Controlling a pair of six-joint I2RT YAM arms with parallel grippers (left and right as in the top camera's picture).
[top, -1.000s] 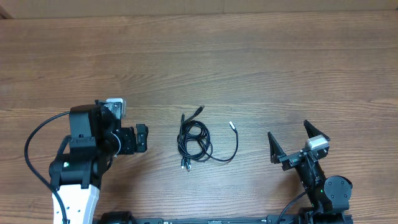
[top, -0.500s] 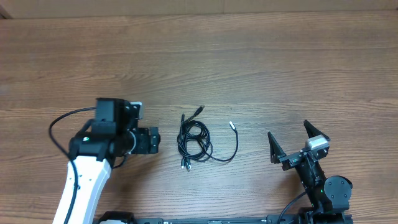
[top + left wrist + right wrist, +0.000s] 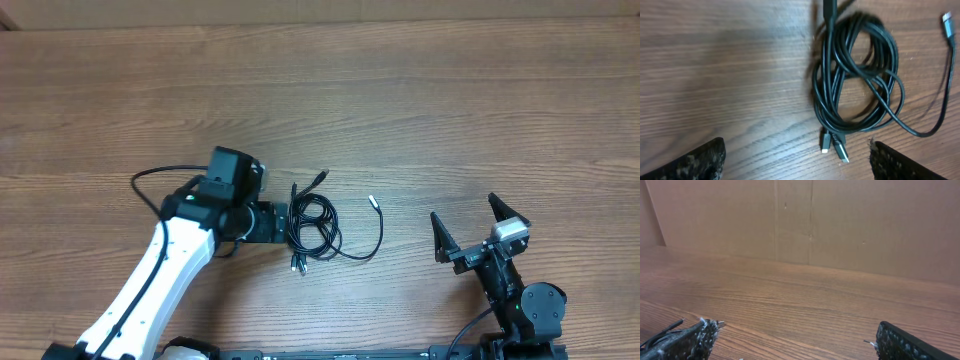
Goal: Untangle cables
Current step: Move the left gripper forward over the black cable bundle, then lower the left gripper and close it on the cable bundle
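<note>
Your left gripper [image 3: 272, 222] hung just beside the coiled cables [image 3: 313, 225] on the wooden surface [image 3: 400, 100]. Its fingers [image 3: 700, 160] were spread wide and held nothing; whether a fingertip touched the coil could not be told. One strand trailed right to a silvery plug tip [image 3: 372, 201]. Your right gripper [image 3: 468, 225] sat well apart, its fingers [image 3: 690, 340] spread and empty.

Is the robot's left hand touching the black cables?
Apart. The left wrist view shows bare table between both open fingers of the left gripper and the cables.
</note>
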